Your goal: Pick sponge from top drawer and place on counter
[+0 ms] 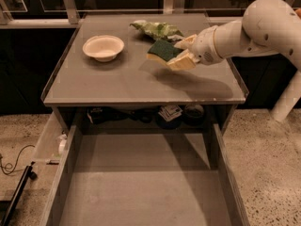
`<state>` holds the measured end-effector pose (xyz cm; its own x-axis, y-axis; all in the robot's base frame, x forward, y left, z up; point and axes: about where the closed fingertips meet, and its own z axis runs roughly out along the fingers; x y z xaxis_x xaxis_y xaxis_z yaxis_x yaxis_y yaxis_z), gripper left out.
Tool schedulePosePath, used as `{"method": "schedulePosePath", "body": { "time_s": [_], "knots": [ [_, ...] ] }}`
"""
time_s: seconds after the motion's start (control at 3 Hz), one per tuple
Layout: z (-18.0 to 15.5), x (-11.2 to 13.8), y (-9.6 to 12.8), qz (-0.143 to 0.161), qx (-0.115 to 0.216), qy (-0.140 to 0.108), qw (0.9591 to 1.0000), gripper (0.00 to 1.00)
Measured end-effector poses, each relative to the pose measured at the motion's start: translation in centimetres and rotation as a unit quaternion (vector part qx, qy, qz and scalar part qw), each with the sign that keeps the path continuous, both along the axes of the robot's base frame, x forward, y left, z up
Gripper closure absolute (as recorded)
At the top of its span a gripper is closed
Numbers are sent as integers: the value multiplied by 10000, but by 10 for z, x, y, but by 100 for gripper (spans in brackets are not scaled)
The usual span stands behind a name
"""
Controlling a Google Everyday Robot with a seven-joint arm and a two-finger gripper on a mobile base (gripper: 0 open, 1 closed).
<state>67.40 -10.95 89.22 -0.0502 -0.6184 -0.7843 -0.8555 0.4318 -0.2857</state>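
I have the sponge (161, 50) pinched in the gripper (178, 54), dark green face up, with the pale yellow foam showing along its lower edge. The jaws are closed on its right end, one on the far edge and one on the near edge, so most of it sticks out to the left. It hangs tilted over the counter (127, 81), right of centre, and its shadow falls apart from it (so I judge it is not yet set down). Held by one end like this, the free end should meet the counter first. Just behind it lies a wrinkly green chip bag (157, 29), and well to the left a pale bowl (103, 47). The top drawer (141, 182) stands pulled out below the front edge. I can read no brand or writing anywhere.
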Motion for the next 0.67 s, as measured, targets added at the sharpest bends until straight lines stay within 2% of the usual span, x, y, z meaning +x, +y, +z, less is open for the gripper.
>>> {"method": "schedulePosePath", "body": {
  "time_s": [0.33,0.67],
  "knots": [
    [-14,13,-4,-443,86,265,9986,100],
    [-25,17,0,-564,172,514,9969,100]
  ]
}}
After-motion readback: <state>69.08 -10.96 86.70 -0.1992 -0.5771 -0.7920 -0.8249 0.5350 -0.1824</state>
